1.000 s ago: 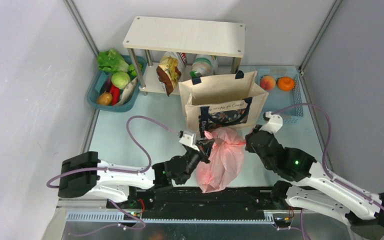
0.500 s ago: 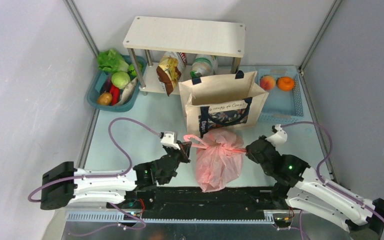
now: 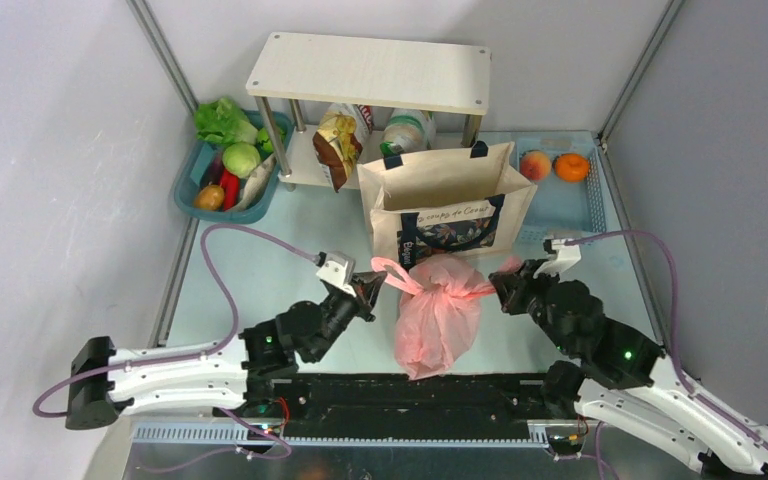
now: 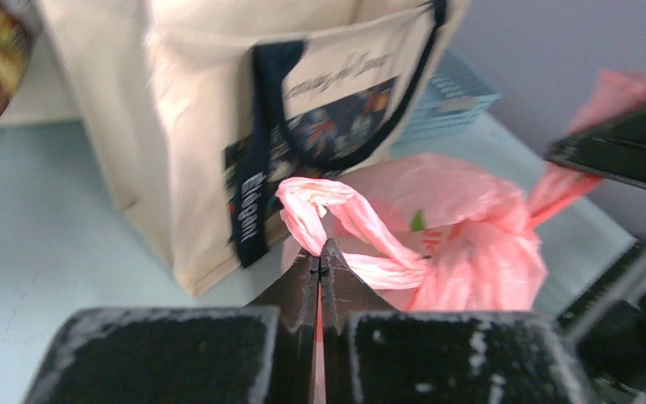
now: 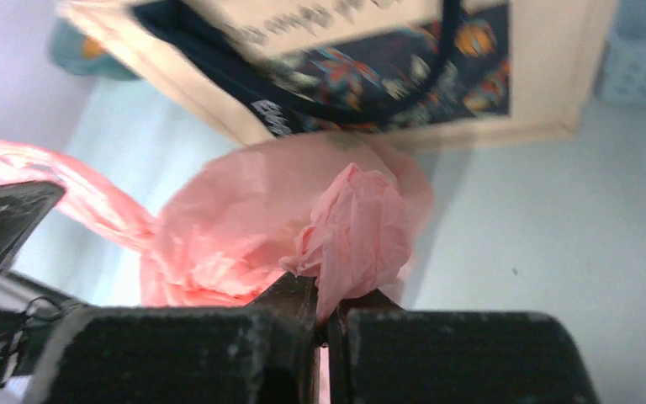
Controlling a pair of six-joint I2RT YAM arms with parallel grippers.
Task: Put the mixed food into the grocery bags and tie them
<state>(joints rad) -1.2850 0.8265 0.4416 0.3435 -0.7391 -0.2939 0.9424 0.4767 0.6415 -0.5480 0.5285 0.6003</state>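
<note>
The pink plastic bag lies bunched near the table's front middle, its contents hidden. My left gripper is shut on the bag's left handle loop and holds it out to the left. My right gripper is shut on the right handle and holds it out to the right. The handles cross in a knot above the bag. The beige canvas tote with navy handles stands upright just behind; it also fills the back of the left wrist view. A crisp packet leans under the shelf.
A white shelf stands at the back with a packet and a jar under it. A teal basket of vegetables sits at the back left. A blue basket at the back right holds a peach and an orange.
The left gripper has pulled sideways with its pink handle, going left, the right one staying about where it was. The handles have drawn tight into a knot over the bag.
</note>
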